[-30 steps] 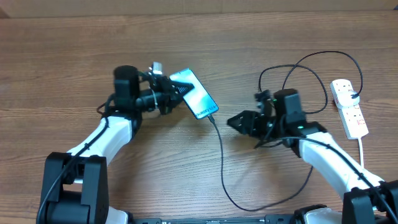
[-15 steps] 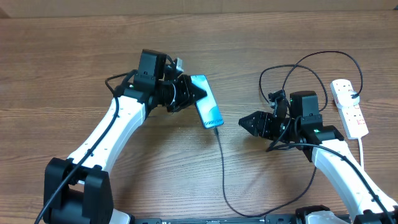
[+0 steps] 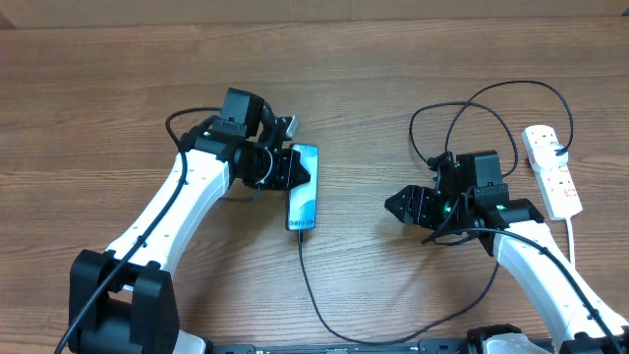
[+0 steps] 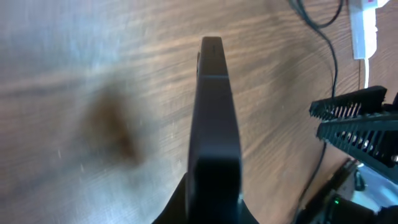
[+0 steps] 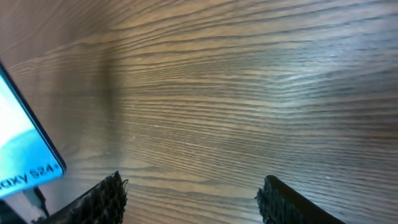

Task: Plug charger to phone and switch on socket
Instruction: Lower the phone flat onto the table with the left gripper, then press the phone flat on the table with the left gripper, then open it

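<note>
My left gripper (image 3: 294,169) is shut on the phone (image 3: 304,189), left of the table's middle, gripping its upper part. The light blue screen faces up at a slight tilt. In the left wrist view the phone (image 4: 214,118) shows edge-on between the jaws. The charger cable (image 3: 307,285) leaves the phone's near end, where its plug tip (image 5: 36,195) sits. It curves along the front and loops up to the socket (image 3: 551,169) at the far right. My right gripper (image 3: 397,205) stands open and holds nothing, to the right of the phone (image 5: 18,146).
The socket's thick white cord (image 3: 572,236) runs toward the front right edge. Cable loops (image 3: 482,108) lie behind the right arm. Bare wooden tabletop (image 5: 236,93) lies under the right gripper.
The left arm has swung the phone round toward the front, so it now lies nearly lengthwise, and the cable followed. The right gripper has opened wider.
</note>
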Controlling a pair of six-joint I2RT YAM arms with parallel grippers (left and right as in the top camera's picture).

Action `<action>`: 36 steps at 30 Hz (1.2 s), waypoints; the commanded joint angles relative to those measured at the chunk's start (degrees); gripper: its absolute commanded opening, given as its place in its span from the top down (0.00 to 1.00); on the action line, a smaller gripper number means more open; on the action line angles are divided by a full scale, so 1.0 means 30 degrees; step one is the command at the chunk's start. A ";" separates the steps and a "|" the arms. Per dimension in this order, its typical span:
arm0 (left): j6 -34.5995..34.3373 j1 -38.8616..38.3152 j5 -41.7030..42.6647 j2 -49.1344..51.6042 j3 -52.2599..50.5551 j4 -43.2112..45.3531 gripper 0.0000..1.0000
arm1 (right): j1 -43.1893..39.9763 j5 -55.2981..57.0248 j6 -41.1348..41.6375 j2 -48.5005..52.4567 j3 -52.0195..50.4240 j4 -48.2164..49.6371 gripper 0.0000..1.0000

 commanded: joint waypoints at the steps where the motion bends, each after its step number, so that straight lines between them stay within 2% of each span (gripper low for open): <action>1: 0.1326 -0.0146 0.0138 0.0765 0.0313 0.0699 0.96 | -0.0051 0.0663 -0.0146 -0.0342 0.0372 -0.0160 0.29; 5: -0.0022 -0.0073 0.0124 0.2215 0.0313 0.1872 0.96 | -0.0051 0.0663 -0.0146 -0.0342 0.0372 -0.0248 0.22; 8: -0.2178 0.0197 0.0444 0.3475 0.0313 0.3541 0.96 | -0.0051 0.0663 -0.0146 -0.0342 0.0372 -0.0044 0.17; 12: -0.3395 0.0517 0.2215 0.4605 0.0313 0.5880 0.96 | -0.0051 0.0663 -0.0146 -0.0342 0.0372 0.0087 0.11; 17: -0.3133 0.0758 0.2579 0.4823 0.0313 0.6324 0.96 | -0.0051 0.0663 -0.0153 -0.0342 0.0372 0.0080 0.09; 26: 0.0758 0.1406 0.2754 0.5064 0.0313 0.3118 0.96 | -0.0051 0.0670 -0.0153 -0.0342 0.0372 0.0102 0.06; 36: 0.0838 0.1916 0.3490 0.6929 0.0313 0.3257 0.96 | -0.0051 0.0663 -0.0146 -0.0342 0.0372 0.0146 0.02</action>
